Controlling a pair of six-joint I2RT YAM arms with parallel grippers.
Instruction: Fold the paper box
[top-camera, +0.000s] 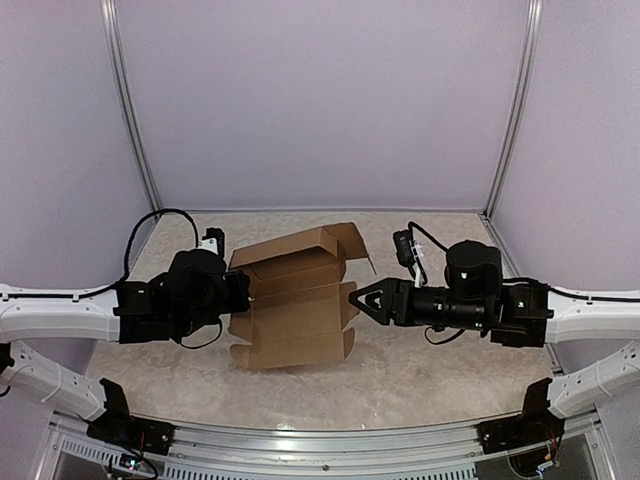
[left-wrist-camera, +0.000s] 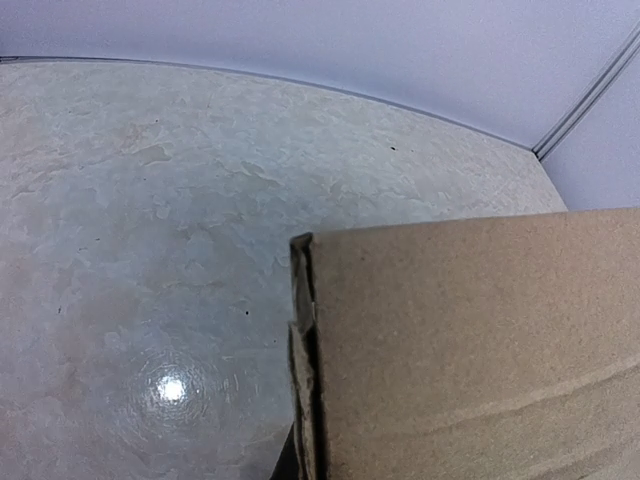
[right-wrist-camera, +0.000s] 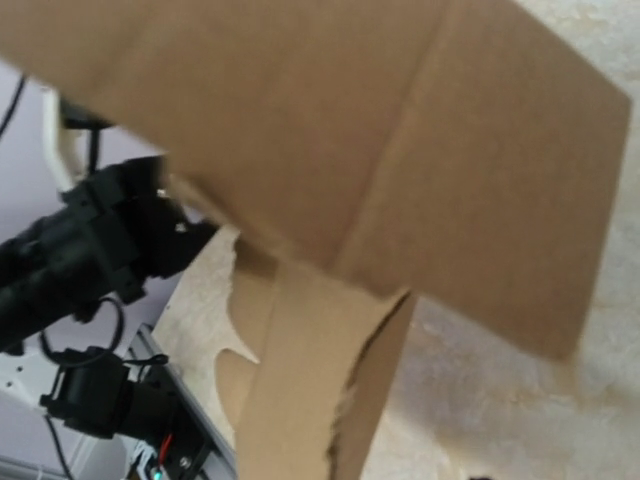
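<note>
Above table (top-camera: 420, 372), left arm (top-camera: 60, 315) level; left pincer (top-camera: 244, 291) grips paper box (top-camera: 300, 312).

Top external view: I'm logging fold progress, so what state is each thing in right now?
paper box: only partly folded, flaps standing open, between the two arms.
left gripper: shut on the box's left edge.
right gripper: at the box's right edge; open or shut cannot be told.

White arms (top-camera: 50, 315) carry black wrists (top-camera: 470, 285), hands (top-camera: 352, 298) and cables (top-camera: 150, 222)
</note>
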